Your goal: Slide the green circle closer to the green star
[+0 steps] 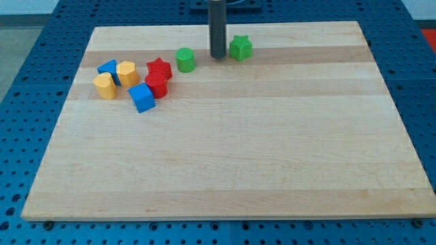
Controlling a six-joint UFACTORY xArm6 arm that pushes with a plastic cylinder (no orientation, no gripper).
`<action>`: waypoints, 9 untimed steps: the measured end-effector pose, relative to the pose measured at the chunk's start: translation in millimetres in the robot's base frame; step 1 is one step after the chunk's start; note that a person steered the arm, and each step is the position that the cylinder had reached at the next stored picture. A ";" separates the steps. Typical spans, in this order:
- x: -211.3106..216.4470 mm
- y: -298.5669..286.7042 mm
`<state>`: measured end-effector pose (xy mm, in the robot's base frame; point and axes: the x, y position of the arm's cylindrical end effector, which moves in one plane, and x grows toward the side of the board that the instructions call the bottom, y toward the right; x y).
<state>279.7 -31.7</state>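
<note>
In the camera view, my tip [218,56] rests on the bench [225,163] near the frame's top centre, between the green circle [185,59] on its left and the green star [240,47] just beside it on the right. This tool is a bare rod, grasping nothing. At upper left cluster 2 yellow blocks [105,86], 2 red blocks [158,69] and 2 blue blocks [142,98].

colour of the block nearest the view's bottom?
Blue: the blue cube, in the camera view.

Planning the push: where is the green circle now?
The green circle block sits near the view's top, left of my tip, with the green star block beyond.
</note>
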 end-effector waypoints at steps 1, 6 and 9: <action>-17.8 -40.6; 32.2 -82.7; 32.5 4.8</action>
<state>312.2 -26.9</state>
